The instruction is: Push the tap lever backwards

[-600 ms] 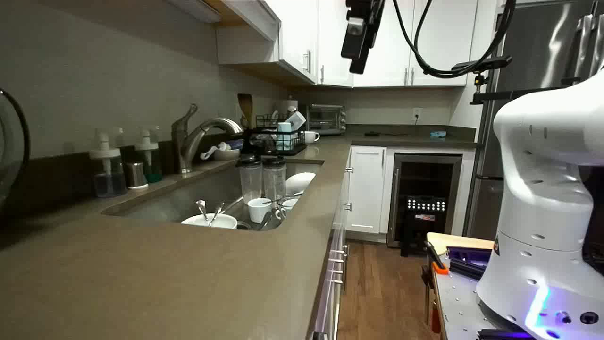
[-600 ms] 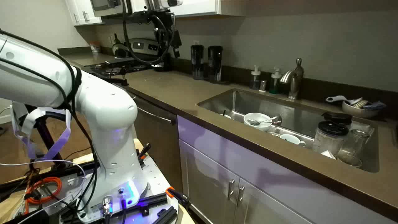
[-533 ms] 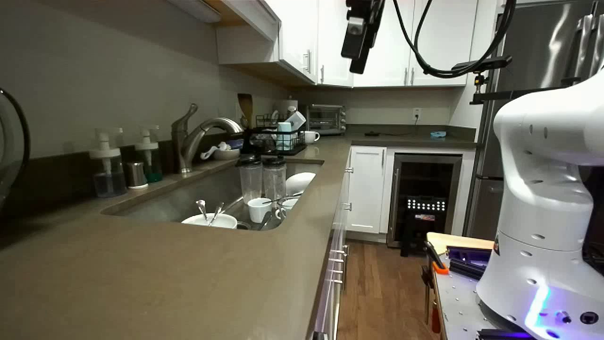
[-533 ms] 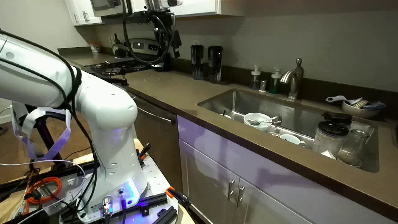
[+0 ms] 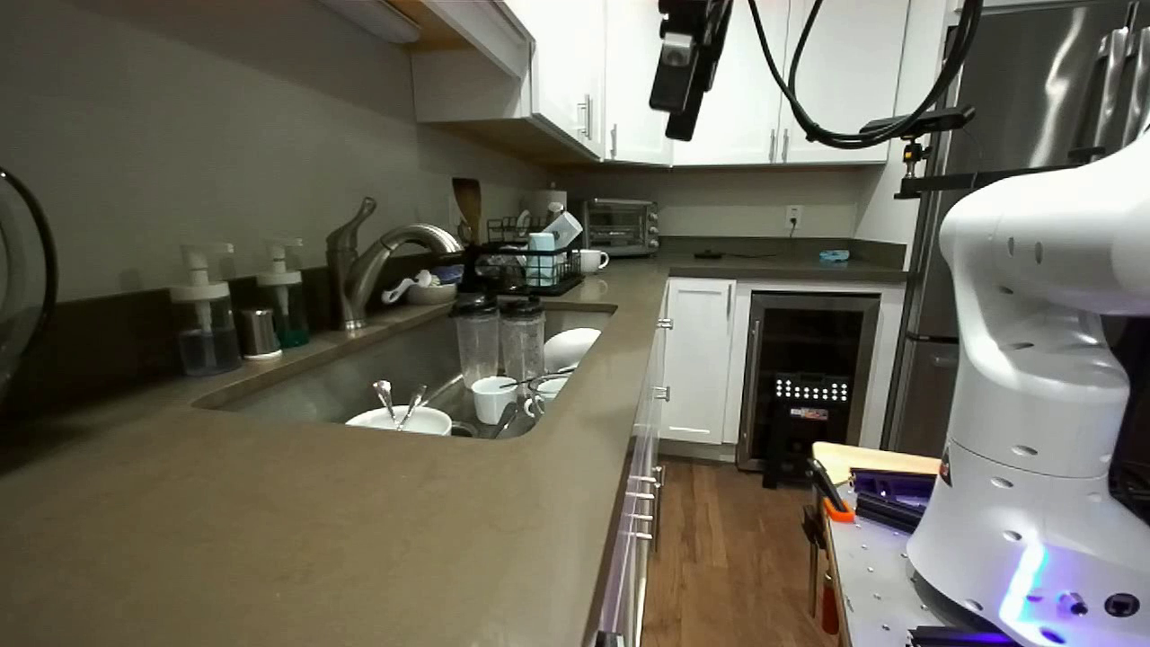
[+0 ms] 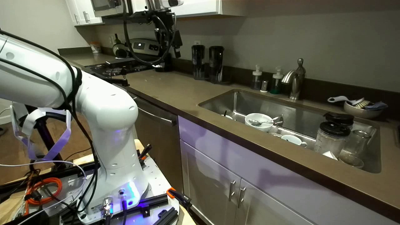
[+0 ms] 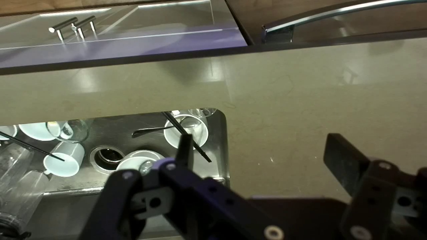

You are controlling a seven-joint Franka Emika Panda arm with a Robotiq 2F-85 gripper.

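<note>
The tap lever, a slim silver-grey handle, rises from the top of the faucet base behind the sink. It shows in both exterior views (image 5: 360, 218) (image 6: 300, 65) and points up. The curved faucet spout (image 5: 409, 237) arches from the same base over the sink. My gripper (image 7: 260, 143) is open, with wide-spread black fingers and nothing between them. In the exterior views the gripper (image 5: 678, 112) (image 6: 177, 47) hangs high above the counter, well apart from the lever. The wrist view looks down on counter and sink corner; the lever is out of view there.
The sink (image 6: 265, 100) holds a white bowl (image 6: 259, 122), cups and lidded clear jars (image 6: 332, 137). Soap dispensers (image 6: 257, 78) stand beside the faucet, and a bowl with brushes (image 6: 362, 109) on its far side. Dark bottles (image 6: 215, 64) stand near the wall. Upper cabinets (image 5: 566, 81) overhang the counter.
</note>
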